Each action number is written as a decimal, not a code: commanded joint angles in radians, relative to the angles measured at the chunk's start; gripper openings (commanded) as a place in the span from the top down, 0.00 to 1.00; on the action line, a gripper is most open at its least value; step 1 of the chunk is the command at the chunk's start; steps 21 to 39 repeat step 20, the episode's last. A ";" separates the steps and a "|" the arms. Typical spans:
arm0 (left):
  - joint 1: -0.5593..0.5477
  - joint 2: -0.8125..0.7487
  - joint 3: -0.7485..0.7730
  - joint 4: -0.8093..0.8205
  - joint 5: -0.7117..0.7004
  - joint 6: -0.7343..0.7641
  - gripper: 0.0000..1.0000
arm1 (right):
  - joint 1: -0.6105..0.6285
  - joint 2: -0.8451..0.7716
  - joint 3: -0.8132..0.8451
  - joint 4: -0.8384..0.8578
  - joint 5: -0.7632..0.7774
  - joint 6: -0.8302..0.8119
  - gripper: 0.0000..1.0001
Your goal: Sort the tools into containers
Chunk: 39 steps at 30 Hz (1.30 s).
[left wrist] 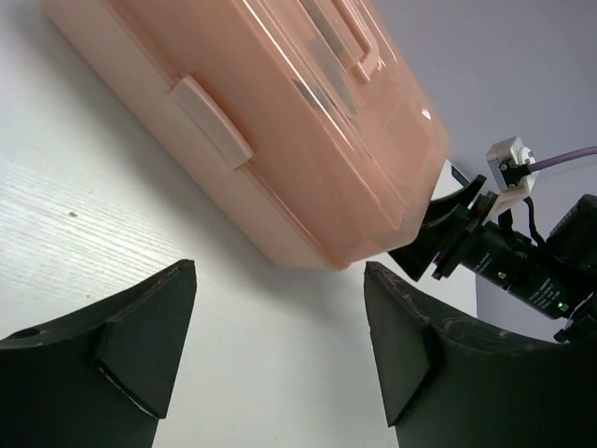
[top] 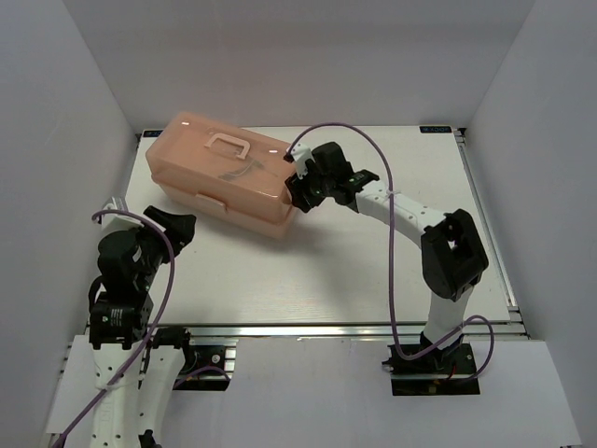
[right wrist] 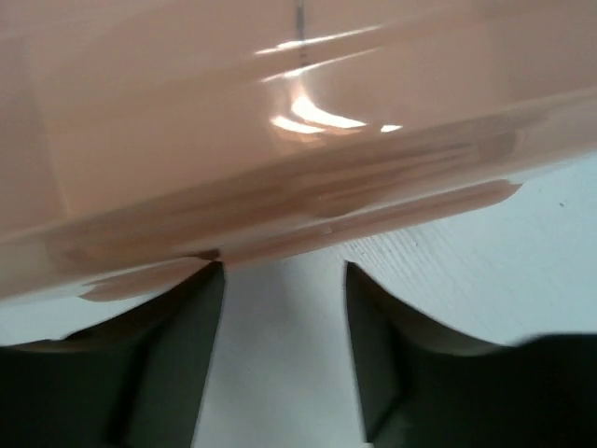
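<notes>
Table [top: 373,271] has the toolbox [top: 224,177] shut, left gripper [left wrist: 280,308] and right gripper [right wrist: 284,308] both spread and empty, the right one by the toolbox's right end.

White walls [top: 326,56] around pale wood-grain table [top: 326,271]

Glossy, translucent plastic toolbox [top: 201,168] (glare streaks across it); matt, faintly wood-grained table [top: 326,271].
</notes>
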 commanded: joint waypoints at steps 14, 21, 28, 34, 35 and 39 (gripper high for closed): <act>0.002 0.150 -0.117 0.430 0.419 -0.008 0.02 | -0.222 -0.589 -0.239 -0.125 -0.019 0.173 0.11; 0.002 0.180 -0.106 0.454 0.442 0.001 0.02 | -0.227 -0.666 -0.180 -0.197 0.035 0.215 0.11; 0.002 0.180 -0.106 0.454 0.442 0.001 0.02 | -0.227 -0.666 -0.180 -0.197 0.035 0.215 0.11; 0.002 0.180 -0.106 0.454 0.442 0.001 0.02 | -0.227 -0.666 -0.180 -0.197 0.035 0.215 0.11; 0.002 0.180 -0.106 0.454 0.442 0.001 0.02 | -0.227 -0.666 -0.180 -0.197 0.035 0.215 0.11; 0.002 0.180 -0.106 0.454 0.442 0.001 0.02 | -0.227 -0.666 -0.180 -0.197 0.035 0.215 0.11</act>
